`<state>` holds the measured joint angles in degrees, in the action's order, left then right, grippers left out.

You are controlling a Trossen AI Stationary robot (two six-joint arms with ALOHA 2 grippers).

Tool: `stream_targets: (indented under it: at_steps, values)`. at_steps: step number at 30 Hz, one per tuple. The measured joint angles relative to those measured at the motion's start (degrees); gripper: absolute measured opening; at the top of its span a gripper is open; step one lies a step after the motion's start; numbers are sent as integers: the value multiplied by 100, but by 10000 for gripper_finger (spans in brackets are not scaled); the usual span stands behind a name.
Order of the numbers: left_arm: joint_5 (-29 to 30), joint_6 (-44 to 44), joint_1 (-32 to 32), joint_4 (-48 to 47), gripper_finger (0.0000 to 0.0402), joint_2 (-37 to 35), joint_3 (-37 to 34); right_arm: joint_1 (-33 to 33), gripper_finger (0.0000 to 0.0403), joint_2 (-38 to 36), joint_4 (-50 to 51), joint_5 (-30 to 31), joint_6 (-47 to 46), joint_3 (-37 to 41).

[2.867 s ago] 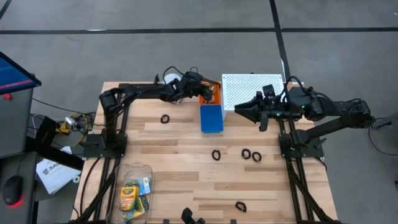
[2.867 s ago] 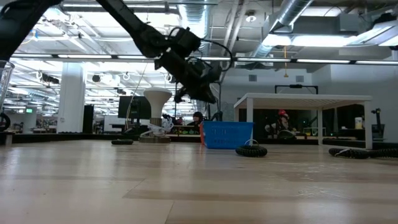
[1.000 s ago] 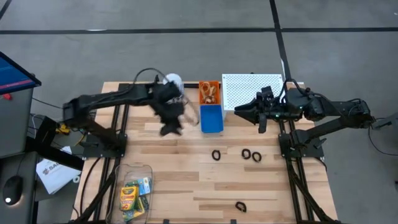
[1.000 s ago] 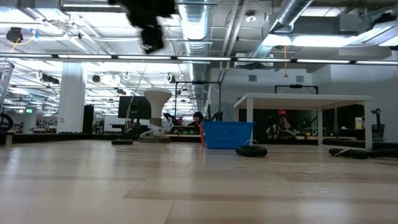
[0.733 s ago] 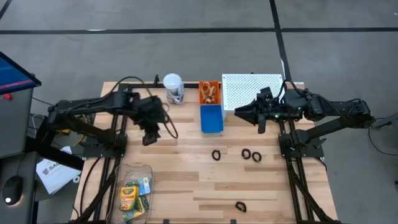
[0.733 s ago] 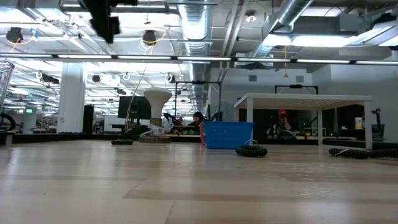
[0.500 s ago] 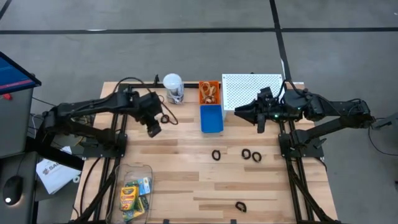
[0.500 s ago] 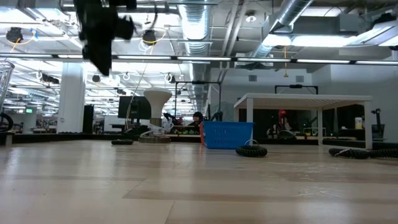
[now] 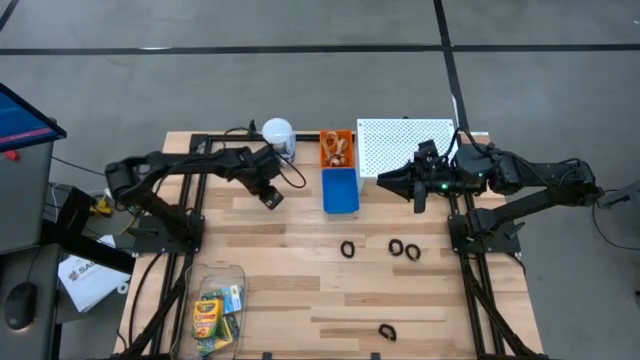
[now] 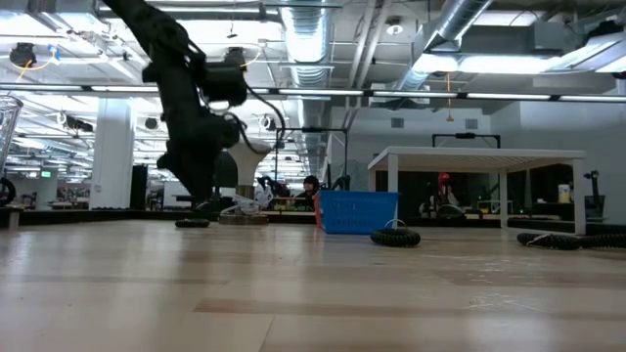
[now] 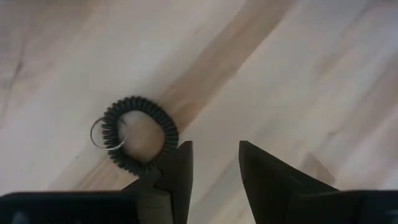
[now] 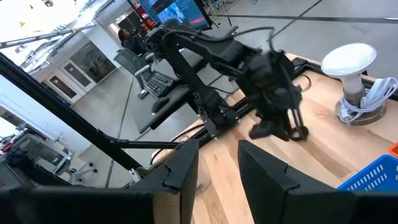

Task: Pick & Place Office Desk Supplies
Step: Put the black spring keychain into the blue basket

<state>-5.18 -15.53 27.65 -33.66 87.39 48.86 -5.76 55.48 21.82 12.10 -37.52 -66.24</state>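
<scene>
Wooden table [image 9: 300, 300] seen from above, with the blue bin [image 9: 340, 191] as landmark. Left arm now reaching in from the table's left edge toward the blue bin, where half a second ago it sat folded farther back from the bin. Left gripper [image 9: 270, 196] now lowered close to the tabletop left of the blue bin, previously raised and farther left; fingers [image 11: 180, 168] spread apart, pointing down, one fingertip just beside a black coiled clip [image 11: 135, 138] lying flat on the wood, nothing between them. Right arm unchanged, stretched in from the right with right gripper [image 9: 385, 179] hovering right of the blue bin, in front of the white perforated shelf [image 9: 405, 140]; fingers [image 12: 186, 168] parted, holding nothing. Orange bin [image 9: 337, 148] touching the blue bin's far side, holding tan rubber bands [image 9: 337, 152]. White lamp [image 9: 278, 138] behind the left gripper. Clear container [image 9: 212, 300] near the front left corner, well apart from the blue bin, holding crayon boxes [image 9: 209, 318]. Four more black clips [image 9: 348, 249] [image 9: 404, 247] [image 9: 386, 331] lying on the wood in front of the blue bin, unmoved.
</scene>
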Motion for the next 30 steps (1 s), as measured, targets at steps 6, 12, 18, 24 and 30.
stream_targets:
  at_steps: [6, 12, 18, 24, 30]
  values:
    - [893, -306, -103, 89, 117, 530, 0, -28, 111, 0, 0, 2, -2, -2]
    - [1036, -487, -136, 328, 115, 791, 0, -28, 111, 0, 8, 2, 0, 0]
    - [1166, -583, -153, 344, 47, 921, 38, -28, 111, 0, 44, 2, 24, 0]
    - [1026, -596, -398, 347, 12, 740, -5, -28, 111, 1, 44, 2, 42, -1]
    - [-564, -601, -1047, 513, 5, -255, -2, -28, 111, 0, 46, 2, 28, -2]
